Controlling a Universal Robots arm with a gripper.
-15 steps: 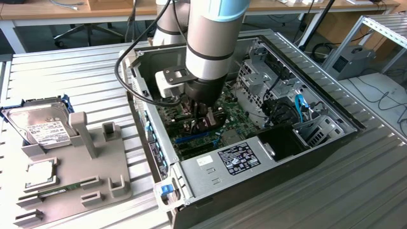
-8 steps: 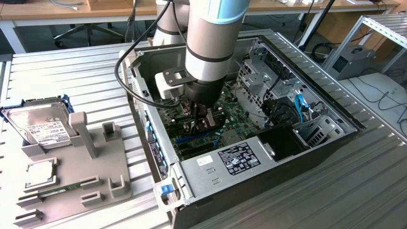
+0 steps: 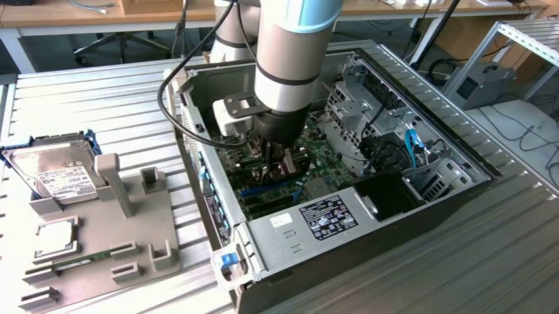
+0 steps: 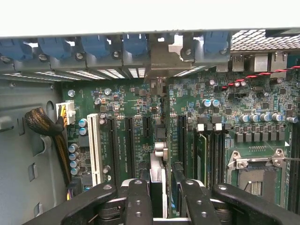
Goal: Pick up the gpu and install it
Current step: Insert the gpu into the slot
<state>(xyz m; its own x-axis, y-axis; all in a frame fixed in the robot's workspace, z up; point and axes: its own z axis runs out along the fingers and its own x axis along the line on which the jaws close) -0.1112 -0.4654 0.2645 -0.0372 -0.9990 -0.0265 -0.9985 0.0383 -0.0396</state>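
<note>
The gpu point(image 4: 158, 180) is seen edge-on as a thin dark card standing upright between my two fingers point(image 4: 138, 201). My gripper point(image 4: 165, 190) is shut on it. The card runs toward the case's rear wall, where a grey metal bracket point(image 4: 161, 58) sits between blue slot clips. It stands over the green motherboard point(image 4: 131, 108), in line with the black expansion slots point(image 4: 129, 145). I cannot tell whether its edge is seated. In the exterior view my gripper point(image 3: 279, 165) reaches deep into the open computer case point(image 3: 288, 242) with the arm straight above it.
A white slot point(image 4: 93, 145) and a sleeved cable point(image 4: 42, 124) lie beside the black slots. The CPU socket point(image 4: 253, 171) is on the other side. Outside the case, a grey holder point(image 3: 96, 242) carries a silver hard drive point(image 3: 57, 173), a chip point(image 3: 54, 239) and a memory stick point(image 3: 83, 260).
</note>
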